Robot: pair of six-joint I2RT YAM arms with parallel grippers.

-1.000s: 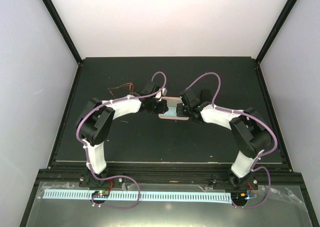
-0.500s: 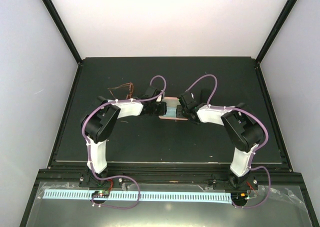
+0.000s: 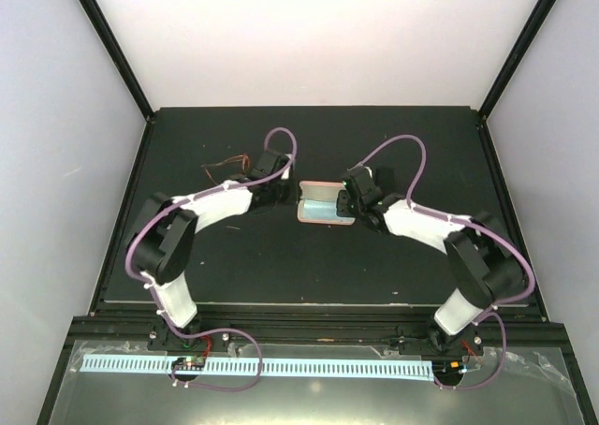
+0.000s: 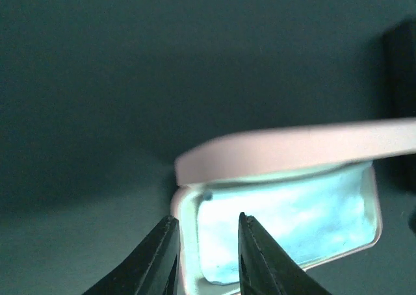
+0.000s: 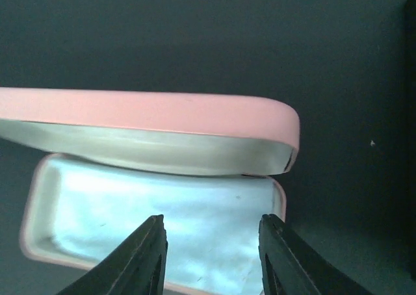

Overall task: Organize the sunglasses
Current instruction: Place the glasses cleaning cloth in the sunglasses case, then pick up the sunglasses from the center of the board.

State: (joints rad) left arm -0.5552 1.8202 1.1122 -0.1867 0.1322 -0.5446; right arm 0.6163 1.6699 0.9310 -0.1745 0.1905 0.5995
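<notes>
1 amber sunglasses (image 3: 227,168) pair lies on the worktop (image 3: 309,266) behind the left arm, well apart from the open case (image 3: 323,203). Left tool (image 4: 207,227) narrowly parted, right tool (image 5: 212,222) wider, both empty. Advice: pinch the bridge lightly, arms unfolded.

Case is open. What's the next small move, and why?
Probably swing the left gripper over to the amber sunglasses. The case stands open with only a cloth inside. Both the left gripper and the right gripper hover over it, open and empty. The sunglasses lie on the table beside the left arm, nearest that gripper.
</notes>
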